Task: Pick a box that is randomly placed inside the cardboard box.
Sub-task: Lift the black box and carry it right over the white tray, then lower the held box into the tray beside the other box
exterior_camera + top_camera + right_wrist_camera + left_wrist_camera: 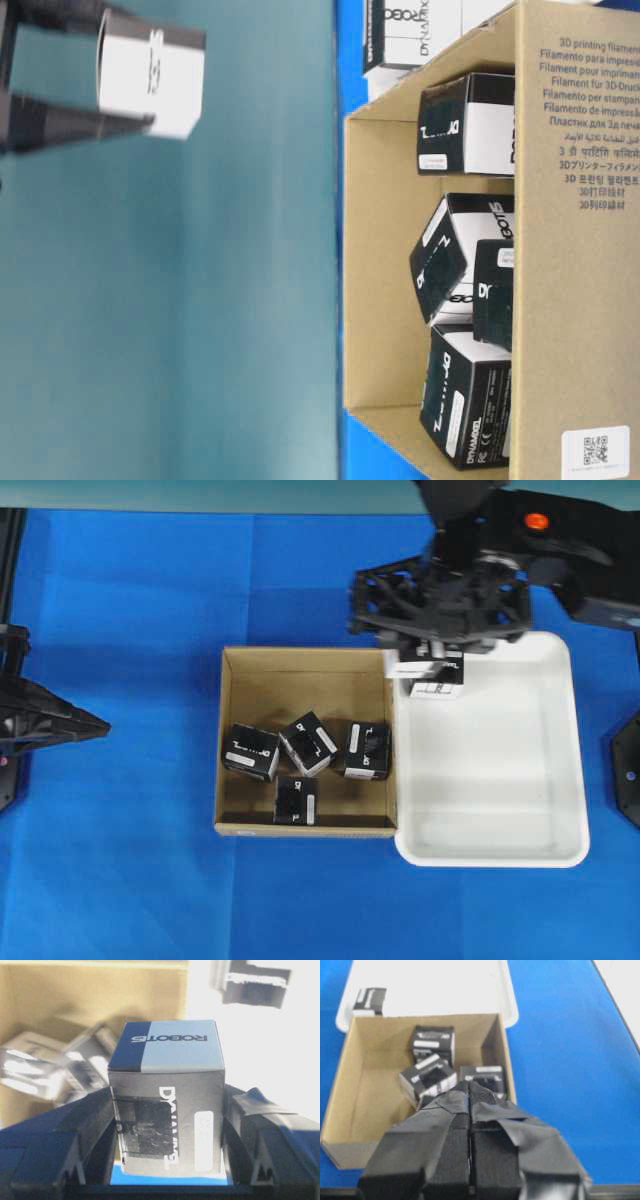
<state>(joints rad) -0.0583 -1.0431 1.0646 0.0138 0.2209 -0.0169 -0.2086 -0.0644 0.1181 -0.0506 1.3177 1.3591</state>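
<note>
Right gripper (pixel 432 655) sits at the upper middle of the overhead view, right over the line where the carton (pixel 228 742) meets the white tray (pixel 567 780), and it has a box (pixel 436 676) clamped between its jaws. The right wrist view shows it best: the box (pixel 167 1105) fills the centre of the frame, upright, with a padded finger (pixel 90 1130) pressed on its left side and another on its right, white lettering across the front and the top face split dark and pale. In the table-level view the same box (pixel 150 78) hangs at the upper left, clear of everything below it.

Inside the carton, four black boxes sit in the lower half in the overhead view: three in a loose row (pixel 250 752), (pixel 309 744), (pixel 367 750), and one below them (pixel 297 800) near the bottom wall. The middle one is turned at an angle.

One more black box (pixel 369 1001) lies in the tray at the upper left of the left wrist view.

Left gripper (pixel 470 1091) at the bottom of its own view, fingers pressed together, nothing between them, pointing toward the carton's near wall (pixel 350 1152). In the overhead view it waits at the far left edge (pixel 95 728), well apart from the carton.
</note>
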